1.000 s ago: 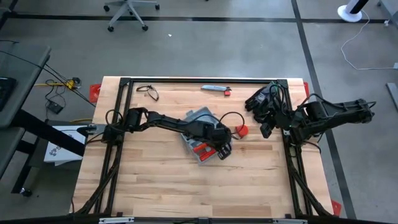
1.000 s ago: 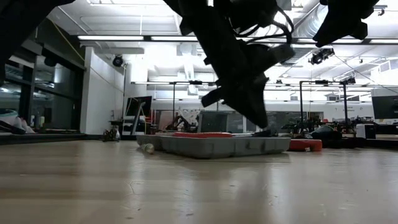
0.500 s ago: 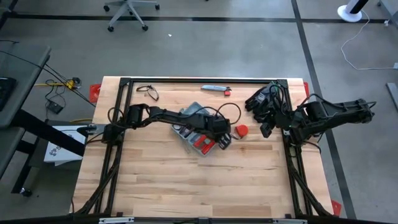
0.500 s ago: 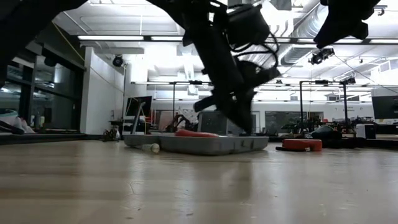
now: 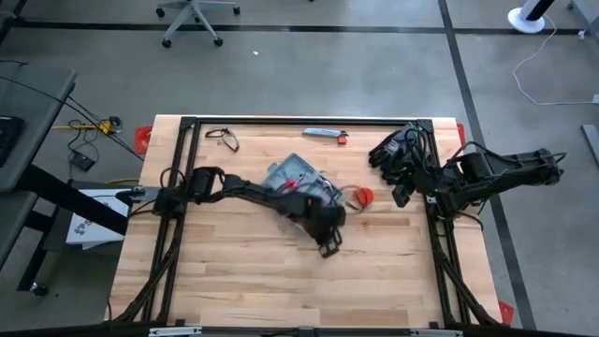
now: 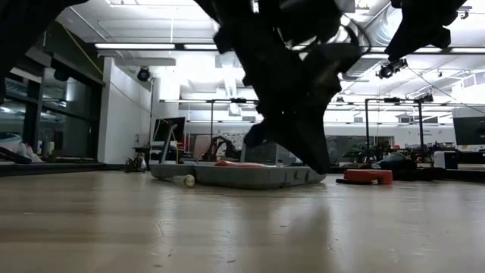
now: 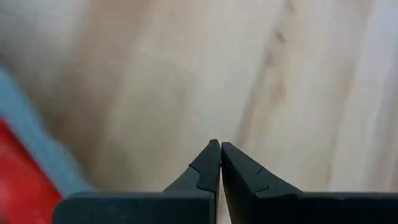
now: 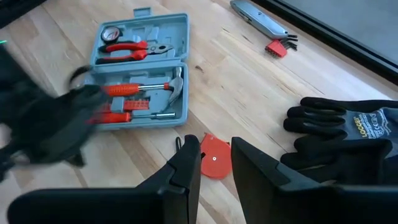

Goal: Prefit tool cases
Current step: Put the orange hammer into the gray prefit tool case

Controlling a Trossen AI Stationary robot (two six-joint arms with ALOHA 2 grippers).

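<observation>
A: Starting nearest us, the left gripper [image 5: 328,247] is hanging over bare worktop [image 5: 243,281], jaws pressed together on nothing. You're seeing mostly wood grain past its tips from its own camera.

B: And the tool case [image 8: 139,70]?

A: It's lying open just behind that gripper, toward the far edge, both halves flat, with red-handled tools sitting in the recesses. From above, the left arm is reaching right across it, so mostly the far half is showing [image 5: 293,173].

B: Which way is it running?

A: Slanted, I'd say; its long axis is sitting at an angle to the worktop's edges. The left gripper is clearly the nearer one.

B: The right gripper?

A: The right gripper [image 8: 215,163] is waiting well off to the right side, jaws parted a little and holding nothing, looking across at the case. A small red disc [image 8: 214,159] is lying on the wood below those jaws, and black gloves [image 8: 348,137] are lying beside it.

B: So the call?

A: I'm guessing the left has to double back toward the far side to reach a half.
</observation>
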